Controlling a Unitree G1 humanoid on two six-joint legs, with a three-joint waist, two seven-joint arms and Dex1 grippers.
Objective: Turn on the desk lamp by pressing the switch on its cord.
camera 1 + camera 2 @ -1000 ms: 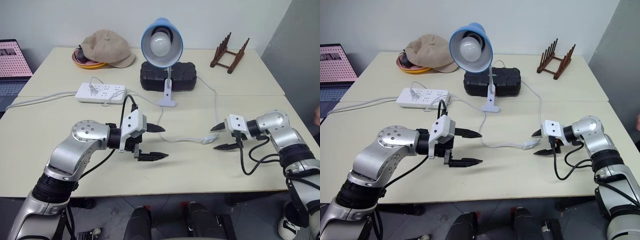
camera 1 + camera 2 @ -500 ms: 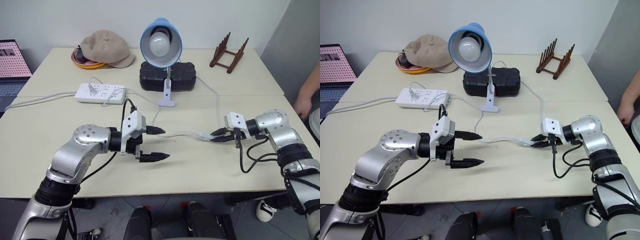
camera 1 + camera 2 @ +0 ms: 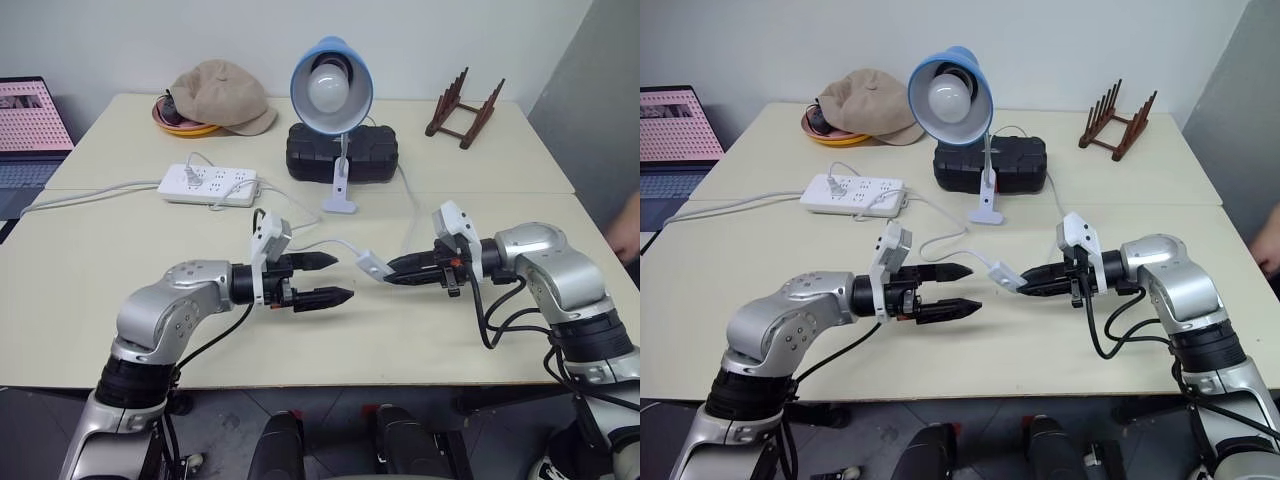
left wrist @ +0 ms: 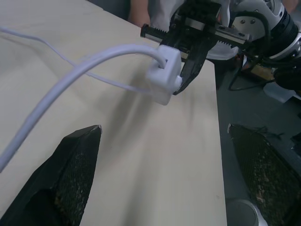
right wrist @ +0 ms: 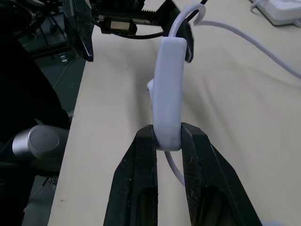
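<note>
The desk lamp (image 3: pixel 332 85), with a blue shade and a white bulb that looks unlit, stands clipped at the back centre of the table. Its thin white cord (image 3: pixel 322 242) loops forward to the switch (image 3: pixel 374 266). The switch hangs above the table, and my right gripper (image 3: pixel 392 275) is shut on one end of it. In the right wrist view the switch (image 5: pixel 168 89) sticks out between the fingers (image 5: pixel 141 179). My left gripper (image 3: pixel 343 279) is open and faces the switch's free end from a short gap away. The left wrist view shows the switch (image 4: pixel 164 75) ahead of its fingers (image 4: pixel 77 165).
A white power strip (image 3: pixel 210 186) lies at the back left, and a black case (image 3: pixel 342 152) sits behind the lamp. A tan cap (image 3: pixel 222 95) rests on a dish, with a wooden rack (image 3: pixel 462 107) at the back right and a laptop (image 3: pixel 32 125) at far left. A person's hand (image 3: pixel 628 228) shows at the right edge.
My right gripper shut on the switch, lifted it off the table and carried it left toward the left gripper. The left gripper rolled and stayed open.
</note>
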